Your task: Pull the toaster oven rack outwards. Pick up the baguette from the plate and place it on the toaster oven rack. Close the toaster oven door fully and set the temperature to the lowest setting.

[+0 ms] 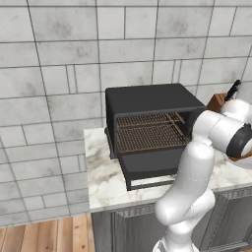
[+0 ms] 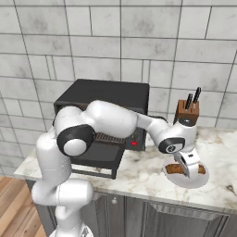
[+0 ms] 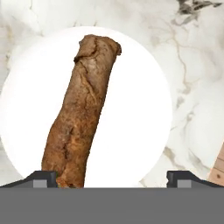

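On the left of the marble worktop (image 1: pixel 101 172) I see the toaster oven (image 1: pixel 147 101) with its toaster oven door (image 1: pixel 147 167) dropped open toward me and the toaster oven rack (image 1: pixel 150 137) inside; I can read no lettering on it. To its right the baguette (image 3: pixel 81 113) lies flat on the white plate (image 3: pixel 131 109), its long axis running left-right along the worktop in the right base view. My gripper (image 3: pixel 111 177) hangs over it, jaws spread wide, holding nothing.
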